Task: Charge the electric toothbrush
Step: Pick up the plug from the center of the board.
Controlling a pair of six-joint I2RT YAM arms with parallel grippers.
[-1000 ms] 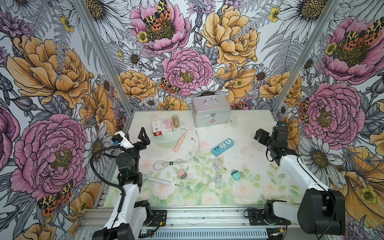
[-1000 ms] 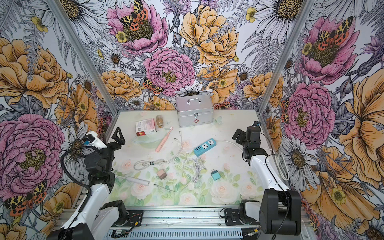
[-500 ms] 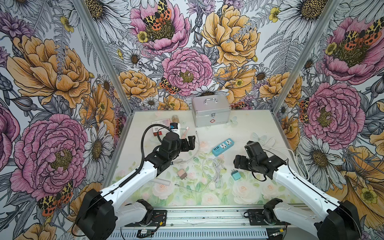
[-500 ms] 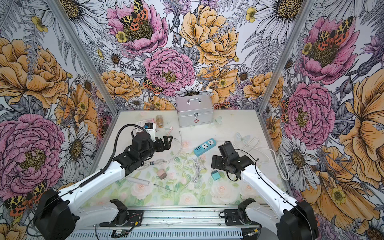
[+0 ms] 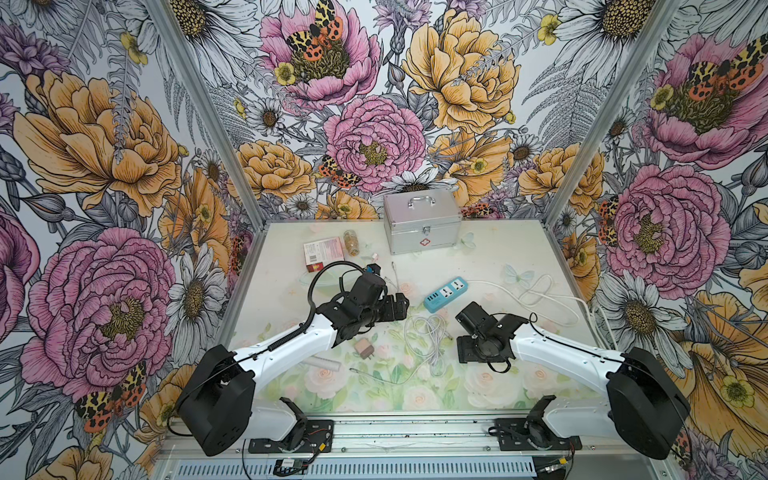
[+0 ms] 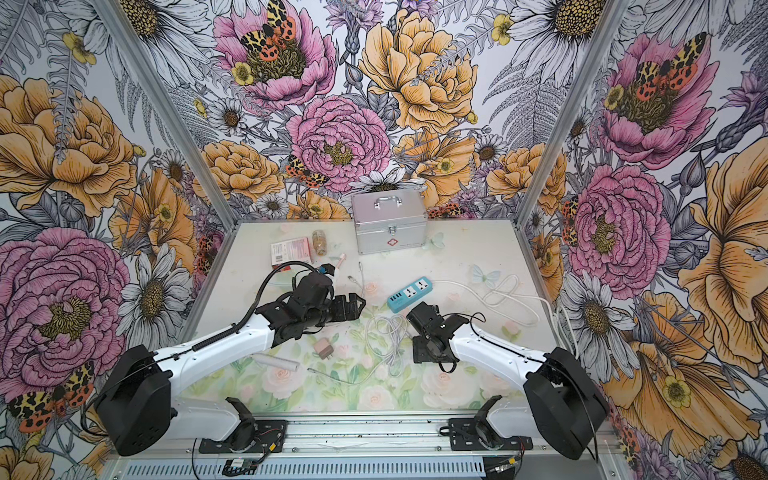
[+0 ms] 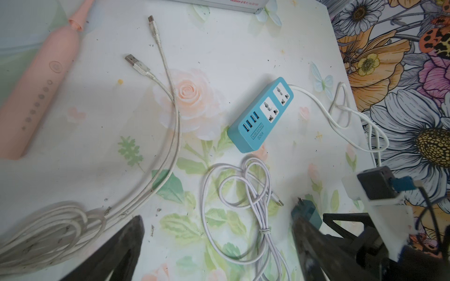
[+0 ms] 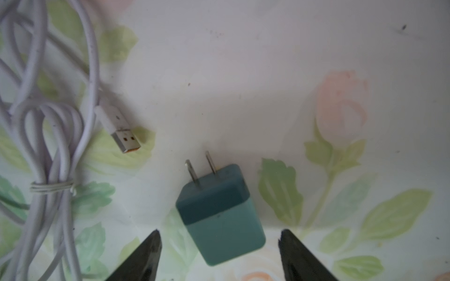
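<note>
Electric toothbrush (image 7: pixel 36 85): pink, lying flat on the worktop (image 5: pixel 498 249) in the back-left part, mostly hidden under the left arm in both top views.
Long axis: diagonal, with the neck end toward the back wall and the base toward the front-left; the button face is up.
Change: the toothbrush has not moved. A second ago both arms were folded back at the sides; now both reach over the middle of the worktop.
Left claw (image 7: pixel 219 219): spread wide and holding nothing, above the bundled white cable (image 7: pixel 246 194).
Right claw (image 8: pixel 219 233): narrower than a second ago but still apart, one finger on each side of the teal wall adapter (image 8: pixel 219 214) with a gap on both sides; nothing is gripped.
Nearby: a loose white USB cable (image 7: pixel 168 126) lies beside the toothbrush, and the blue power strip (image 7: pixel 261 114) lies beyond the bundle.
Surface: pale rose-print worktop, speckled with dirt.
Room: flower-print walls (image 5: pixel 374 124), with a silver case (image 5: pixel 422 224) at the back.
</note>
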